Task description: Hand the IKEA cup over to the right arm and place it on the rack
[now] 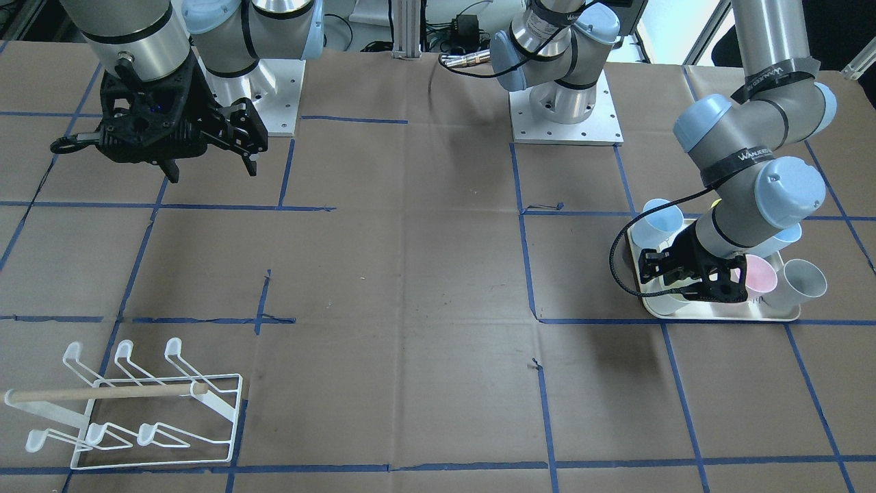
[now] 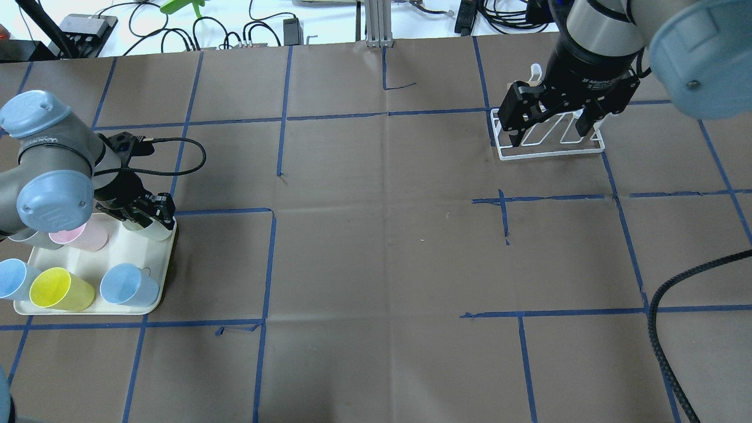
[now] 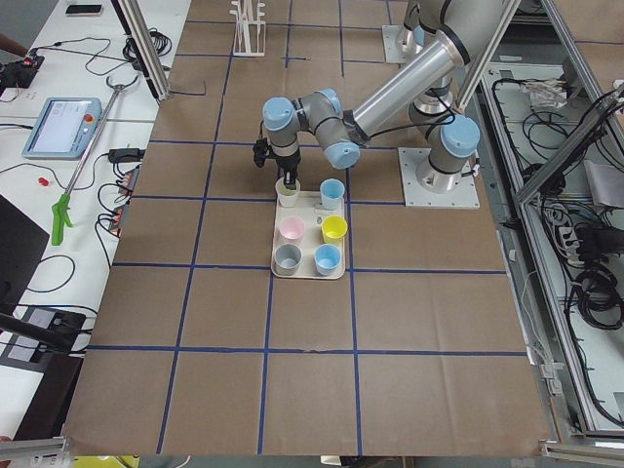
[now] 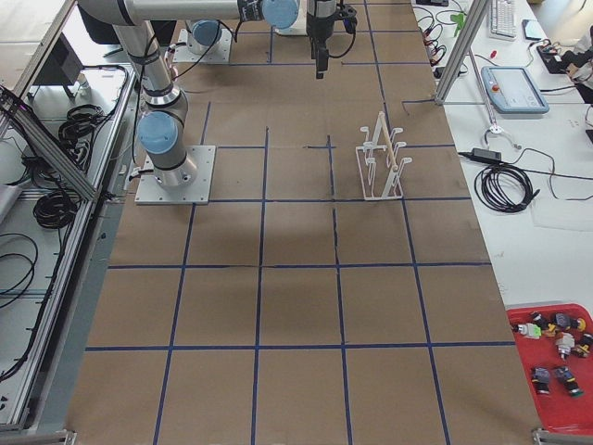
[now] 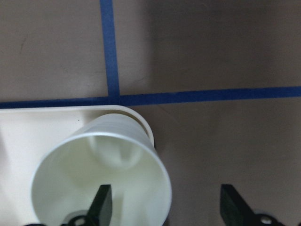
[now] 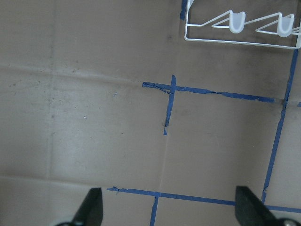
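Right now the left hand is low over the white cup. The cup stands at a corner of the cream tray on the bench. The hand is open and holds nothing yet. One finger is inside the cup and the other is outside, so the cup's wall sits between them. I think the job now is to pinch that wall. It should go a little deeper, then close slowly so the cup does not tip or bump the pink cup nearby, and lift straight up. The right hand hangs high up, wide open and empty. The rack sits far across the bench from the tray.
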`<control>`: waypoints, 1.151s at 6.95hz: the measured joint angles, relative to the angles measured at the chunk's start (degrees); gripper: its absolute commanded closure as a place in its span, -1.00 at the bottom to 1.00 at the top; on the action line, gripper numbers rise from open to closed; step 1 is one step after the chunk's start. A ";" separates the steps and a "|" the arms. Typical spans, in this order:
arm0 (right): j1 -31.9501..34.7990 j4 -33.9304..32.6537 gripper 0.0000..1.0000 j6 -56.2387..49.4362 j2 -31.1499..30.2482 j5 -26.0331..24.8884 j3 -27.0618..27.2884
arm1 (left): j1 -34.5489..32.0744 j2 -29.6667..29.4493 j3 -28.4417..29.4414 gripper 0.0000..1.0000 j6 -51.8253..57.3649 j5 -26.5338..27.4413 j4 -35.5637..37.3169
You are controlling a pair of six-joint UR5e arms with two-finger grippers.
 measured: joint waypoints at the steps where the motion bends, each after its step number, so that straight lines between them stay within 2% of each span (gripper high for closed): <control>1: -0.01 0.00 -1.00 0.00 0.00 0.00 0.00 | 0.04 0.03 0.13 1.00 0.01 0.31 -0.06; 3: -0.02 0.00 -1.00 0.00 0.00 0.06 0.00 | -0.06 0.77 0.98 1.00 -0.06 0.44 -0.18; 5: -0.02 -0.01 -1.00 0.00 -0.03 0.07 0.00 | -0.51 2.08 5.15 1.00 -0.43 0.34 -4.24; 6: -0.06 -0.01 -1.00 0.00 -0.04 0.01 0.00 | -0.72 2.51 9.13 1.00 -0.60 0.31 -9.31; 8: -0.13 -0.01 -1.00 0.00 -0.11 -0.07 -0.06 | -2.26 2.92 20.45 1.00 -2.60 0.13 -24.50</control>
